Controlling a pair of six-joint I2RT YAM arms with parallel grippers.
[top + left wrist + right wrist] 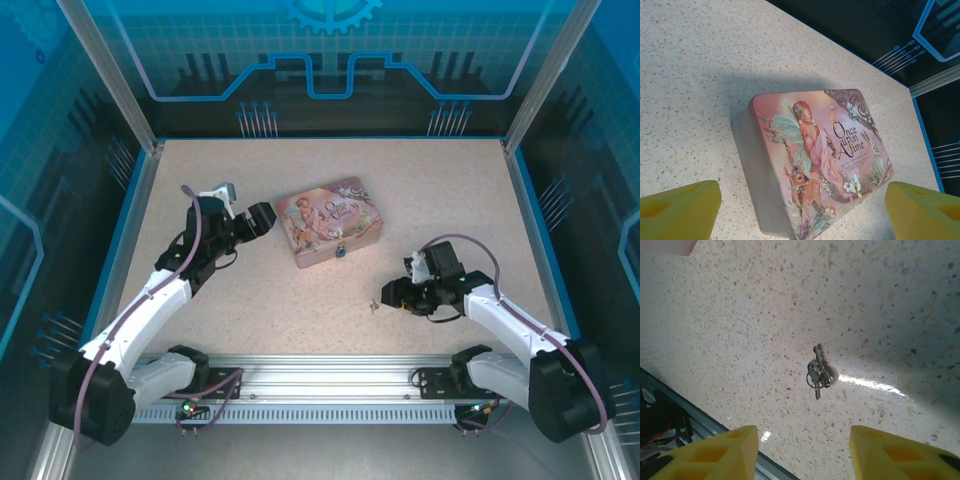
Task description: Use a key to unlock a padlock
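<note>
The key (817, 372) lies flat on the counter (740, 315), just ahead of the right tool (802, 440), which is spread apart and empty (the left tool (802, 200) too). It looks tiny, light, hard and slippery; pinch its ring end.

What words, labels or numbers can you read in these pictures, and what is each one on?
"Once upon A time": on the lid of the pink tin, in the left wrist view.
Small print under that title: too small to read.
The same lid in the top view: script too blurred to read.
On the key: no marking can be read.
</note>
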